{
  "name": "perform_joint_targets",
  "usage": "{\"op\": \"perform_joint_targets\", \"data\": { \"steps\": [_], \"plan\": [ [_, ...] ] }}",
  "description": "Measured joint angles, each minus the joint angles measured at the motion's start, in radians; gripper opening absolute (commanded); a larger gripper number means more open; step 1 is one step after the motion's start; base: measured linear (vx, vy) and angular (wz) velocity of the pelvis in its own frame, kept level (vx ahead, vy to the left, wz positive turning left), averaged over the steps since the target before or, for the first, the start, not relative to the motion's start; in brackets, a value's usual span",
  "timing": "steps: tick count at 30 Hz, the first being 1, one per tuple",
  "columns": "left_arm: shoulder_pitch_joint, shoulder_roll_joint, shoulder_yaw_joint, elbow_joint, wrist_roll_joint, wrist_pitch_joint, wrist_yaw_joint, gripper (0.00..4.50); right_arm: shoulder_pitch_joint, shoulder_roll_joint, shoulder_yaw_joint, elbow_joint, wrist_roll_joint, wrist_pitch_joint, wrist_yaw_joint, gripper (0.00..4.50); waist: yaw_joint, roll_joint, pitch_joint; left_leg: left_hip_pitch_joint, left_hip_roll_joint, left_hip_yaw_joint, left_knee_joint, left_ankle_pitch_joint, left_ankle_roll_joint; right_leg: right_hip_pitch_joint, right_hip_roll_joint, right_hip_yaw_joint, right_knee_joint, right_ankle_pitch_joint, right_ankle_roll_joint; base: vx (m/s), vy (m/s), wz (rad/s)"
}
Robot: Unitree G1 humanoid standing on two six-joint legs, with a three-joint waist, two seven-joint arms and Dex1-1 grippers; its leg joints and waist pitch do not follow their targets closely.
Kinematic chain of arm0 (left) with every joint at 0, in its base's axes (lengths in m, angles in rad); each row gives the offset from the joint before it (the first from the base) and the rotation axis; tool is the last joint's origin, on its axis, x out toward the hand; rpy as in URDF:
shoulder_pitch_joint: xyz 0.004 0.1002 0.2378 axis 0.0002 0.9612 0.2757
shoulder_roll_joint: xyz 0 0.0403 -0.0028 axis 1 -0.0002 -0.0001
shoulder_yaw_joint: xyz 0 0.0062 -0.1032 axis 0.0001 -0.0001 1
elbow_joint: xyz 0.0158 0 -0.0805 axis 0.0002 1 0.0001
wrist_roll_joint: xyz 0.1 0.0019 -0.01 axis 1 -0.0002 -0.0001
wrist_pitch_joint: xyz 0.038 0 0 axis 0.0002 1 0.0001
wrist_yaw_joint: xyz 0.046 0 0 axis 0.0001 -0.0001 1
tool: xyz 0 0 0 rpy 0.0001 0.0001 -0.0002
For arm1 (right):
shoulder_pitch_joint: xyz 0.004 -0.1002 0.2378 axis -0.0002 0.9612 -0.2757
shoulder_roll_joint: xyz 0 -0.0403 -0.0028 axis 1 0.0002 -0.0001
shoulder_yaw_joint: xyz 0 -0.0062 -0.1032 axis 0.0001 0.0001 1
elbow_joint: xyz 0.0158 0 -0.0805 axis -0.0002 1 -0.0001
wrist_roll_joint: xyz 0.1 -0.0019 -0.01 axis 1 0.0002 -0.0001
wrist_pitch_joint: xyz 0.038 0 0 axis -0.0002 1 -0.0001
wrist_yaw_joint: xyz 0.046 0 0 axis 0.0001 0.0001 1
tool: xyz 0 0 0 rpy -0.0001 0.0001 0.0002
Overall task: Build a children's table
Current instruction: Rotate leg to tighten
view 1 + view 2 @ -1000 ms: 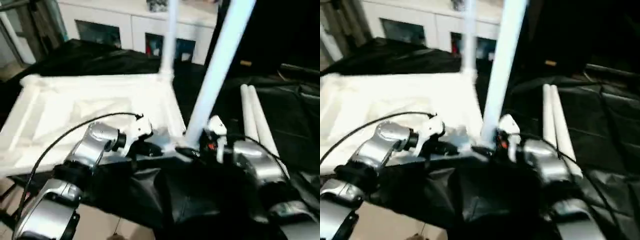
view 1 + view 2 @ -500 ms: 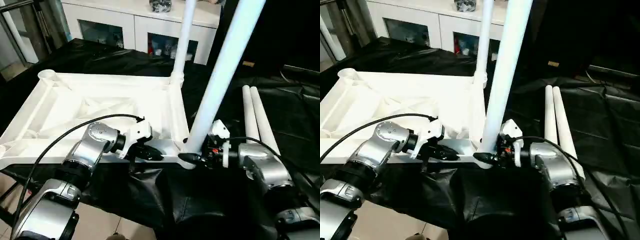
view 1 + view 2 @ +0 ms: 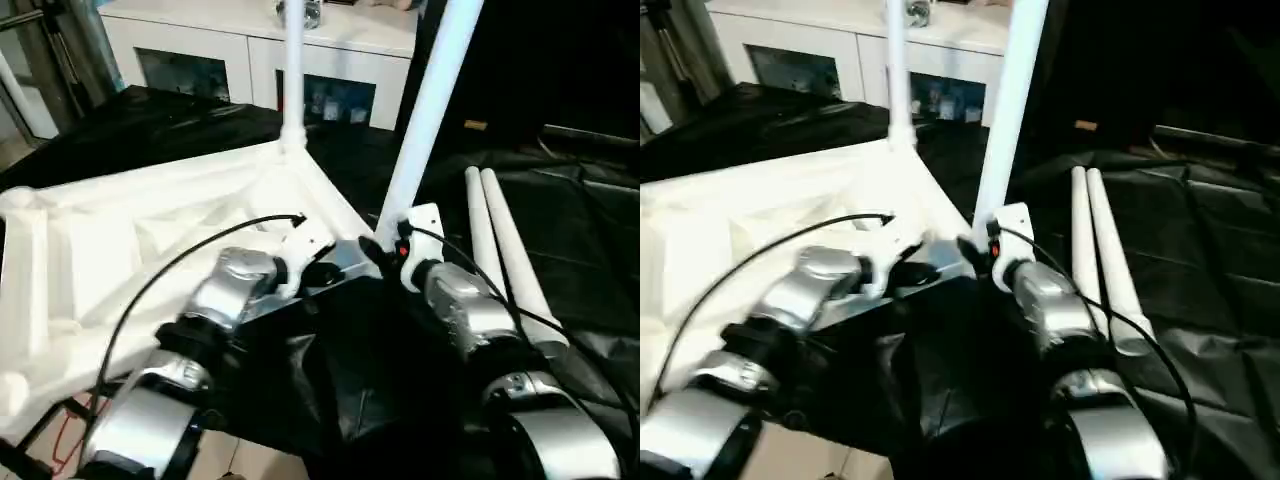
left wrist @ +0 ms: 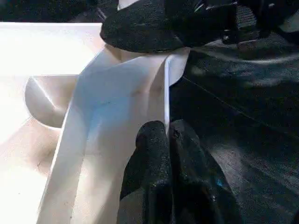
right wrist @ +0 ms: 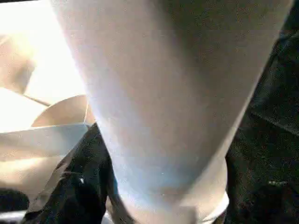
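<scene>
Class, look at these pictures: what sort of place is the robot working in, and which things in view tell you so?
Probably an indoor workroom or lab. A black-draped work table carries the upturned white tabletop and two spare white tube legs, and a white cabinet with glass doors stands against the back wall.
</scene>
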Motion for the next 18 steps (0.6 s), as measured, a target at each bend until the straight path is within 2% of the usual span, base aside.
{"op": "perform_joint_targets", "data": {
  "steps": [5, 9, 14, 18],
  "plan": [
    [0.003, 0.021, -0.007, -0.006, 0.000, -0.010, -0.035, 0.00, 0.001, -0.007, 0.001, 0.022, -0.005, -0.038, 0.073, 3.71, -0.003, 0.001, 0.000, 0.000, 0.000, 0.000, 0.000, 0.000, 0.000, -0.001, 0.000, 0.000, 0.000, 0.000, 0.000, 0.000, 0.000, 0.00],
    [0.016, 0.051, -0.015, -0.024, -0.004, -0.041, -0.112, 0.00, 0.017, -0.031, 0.016, 0.011, -0.003, -0.072, 0.185, 3.71, -0.003, 0.002, 0.001, -0.001, 0.000, 0.000, 0.000, 0.000, 0.000, -0.003, 0.000, -0.001, 0.000, 0.000, 0.000, 0.000, 0.000, 0.00],
    [0.047, 0.122, -0.033, -0.060, -0.036, -0.090, -0.284, 0.00, 0.113, -0.112, 0.070, -0.109, 0.033, -0.086, 0.476, 3.71, 0.002, 0.004, 0.002, -0.004, 0.001, 0.000, 0.000, -0.001, 0.002, -0.004, 0.001, -0.001, -0.002, -0.001, -0.001, 0.000, 0.000, 0.00],
    [0.052, 0.162, -0.054, -0.061, -0.052, -0.127, -0.383, 0.00, 0.170, -0.182, 0.110, -0.208, 0.065, -0.035, 0.671, 3.71, 0.013, 0.002, 0.003, -0.004, 0.001, 0.001, 0.002, -0.001, 0.003, -0.003, 0.000, -0.002, -0.002, -0.001, -0.001, 0.000, 0.000, 0.00]
  ]
}}
